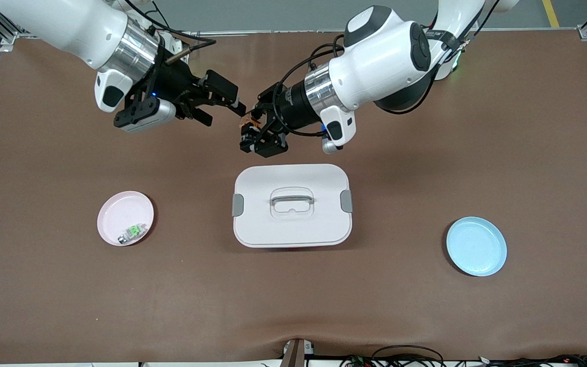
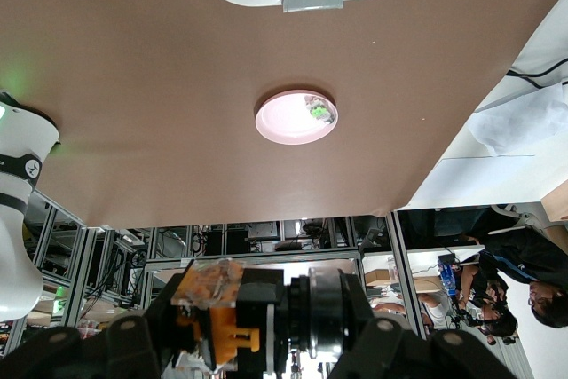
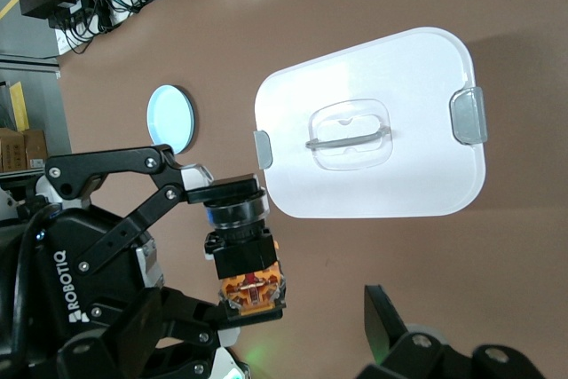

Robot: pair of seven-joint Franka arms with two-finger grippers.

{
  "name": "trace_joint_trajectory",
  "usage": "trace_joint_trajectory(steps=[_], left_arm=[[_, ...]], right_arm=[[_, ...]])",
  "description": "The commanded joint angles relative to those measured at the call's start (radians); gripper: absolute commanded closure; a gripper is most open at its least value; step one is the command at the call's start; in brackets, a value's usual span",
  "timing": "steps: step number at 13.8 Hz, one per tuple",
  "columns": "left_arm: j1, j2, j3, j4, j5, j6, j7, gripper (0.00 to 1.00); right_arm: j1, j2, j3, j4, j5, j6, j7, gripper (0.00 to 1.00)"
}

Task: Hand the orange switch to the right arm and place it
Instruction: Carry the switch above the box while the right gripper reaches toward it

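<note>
My left gripper is shut on the orange switch and holds it in the air over the bare table, above the white box's edge nearest the robots. In the left wrist view the switch lies sideways between the jaws of my left gripper, orange end beside a black cylindrical body. My right gripper is open and empty right beside the switch, one fingertip almost touching it. The right wrist view shows the switch in the left gripper, apart from one of my right fingers.
A white lidded box with a handle sits mid-table. A pink plate with a small silver-and-green switch lies toward the right arm's end. A blue plate lies toward the left arm's end.
</note>
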Motion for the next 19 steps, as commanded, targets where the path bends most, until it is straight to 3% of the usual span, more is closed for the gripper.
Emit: trace_joint_trajectory(steps=[1, 8, 19], left_arm=[[-0.003, -0.01, 0.0, -0.001, -0.001, 0.01, -0.013, 0.83], [-0.002, -0.01, 0.0, -0.001, -0.003, 0.01, -0.013, 0.82], [0.0, -0.01, 0.0, -0.003, -0.001, 0.01, -0.012, 0.82]], right_arm=[[0.032, -0.013, -0.009, -0.03, -0.014, 0.038, 0.004, 0.0], [0.066, -0.01, -0.009, -0.106, -0.014, 0.138, 0.012, 0.0], [0.086, 0.002, -0.009, -0.113, -0.012, 0.158, 0.015, 0.0]])
